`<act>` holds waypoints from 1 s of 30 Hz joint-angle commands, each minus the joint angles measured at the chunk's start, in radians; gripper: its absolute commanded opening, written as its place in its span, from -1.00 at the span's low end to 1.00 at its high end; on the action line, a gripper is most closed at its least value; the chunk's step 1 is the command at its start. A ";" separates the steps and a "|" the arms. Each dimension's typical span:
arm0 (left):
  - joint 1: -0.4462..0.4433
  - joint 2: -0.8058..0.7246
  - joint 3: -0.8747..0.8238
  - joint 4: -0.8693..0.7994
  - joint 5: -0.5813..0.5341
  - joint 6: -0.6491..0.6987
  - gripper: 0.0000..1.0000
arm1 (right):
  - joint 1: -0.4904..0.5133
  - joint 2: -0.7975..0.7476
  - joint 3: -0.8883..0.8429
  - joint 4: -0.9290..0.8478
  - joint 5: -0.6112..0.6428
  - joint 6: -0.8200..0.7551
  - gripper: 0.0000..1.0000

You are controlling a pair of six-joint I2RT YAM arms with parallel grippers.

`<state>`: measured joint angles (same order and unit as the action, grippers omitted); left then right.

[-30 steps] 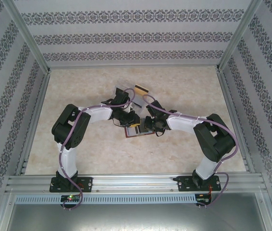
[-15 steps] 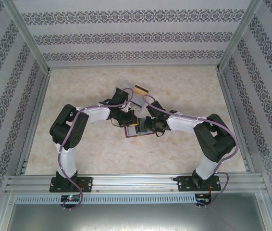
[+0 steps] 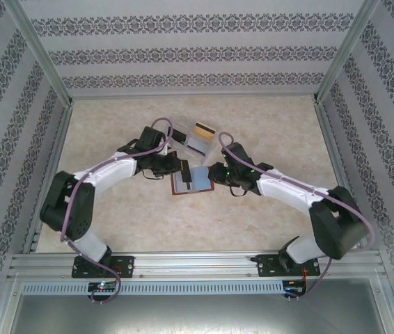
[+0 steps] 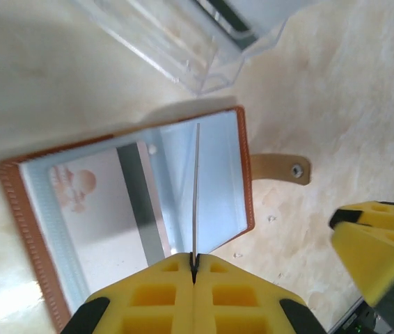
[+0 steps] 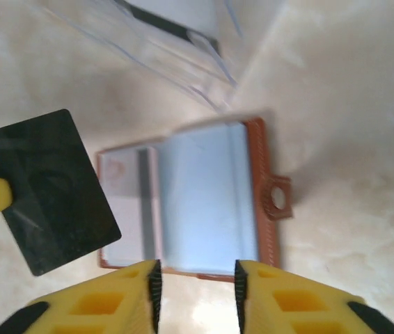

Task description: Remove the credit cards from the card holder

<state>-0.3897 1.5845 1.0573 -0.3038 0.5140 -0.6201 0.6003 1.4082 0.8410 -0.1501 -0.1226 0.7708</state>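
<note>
Overhead, we are seeing the small brown leather bifold card holder (image 3: pixel 193 181) lying open mid-table, three cards (image 3: pixel 195 145) resting in the clear plastic tray (image 3: pixel 177 139) beyond. Left wrist: the left gripper (image 4: pixel 194 263) is pinching a thin plastic card (image 4: pixel 197 195) edge-on; a pale orange-printed card (image 4: pixel 89 209) is awaiting removal. Right wrist: the right gripper (image 5: pixel 195 282) is hanging spread, empty, and we are seeing the pinched card's black face.

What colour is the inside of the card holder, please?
The card holder is blue-grey inside, best seen from the right wrist.
</note>
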 commanded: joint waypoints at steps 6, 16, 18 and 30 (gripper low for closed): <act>0.069 -0.115 0.006 -0.015 0.091 0.001 -1.00 | 0.004 -0.029 -0.005 0.151 -0.153 0.036 0.22; 0.153 -0.208 -0.018 0.244 0.405 -0.233 -1.00 | -0.023 0.059 0.062 0.449 -0.401 0.183 0.56; 0.164 -0.209 -0.025 0.288 0.430 -0.273 -1.00 | -0.030 0.079 0.081 0.491 -0.441 0.220 0.54; 0.189 -0.201 -0.048 0.401 0.474 -0.386 -1.00 | -0.068 0.094 0.101 0.637 -0.527 0.298 -0.13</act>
<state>-0.2176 1.3918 1.0248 0.0227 0.9535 -0.9638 0.5411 1.5066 0.9211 0.4141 -0.6144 1.0481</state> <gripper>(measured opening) 0.058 0.447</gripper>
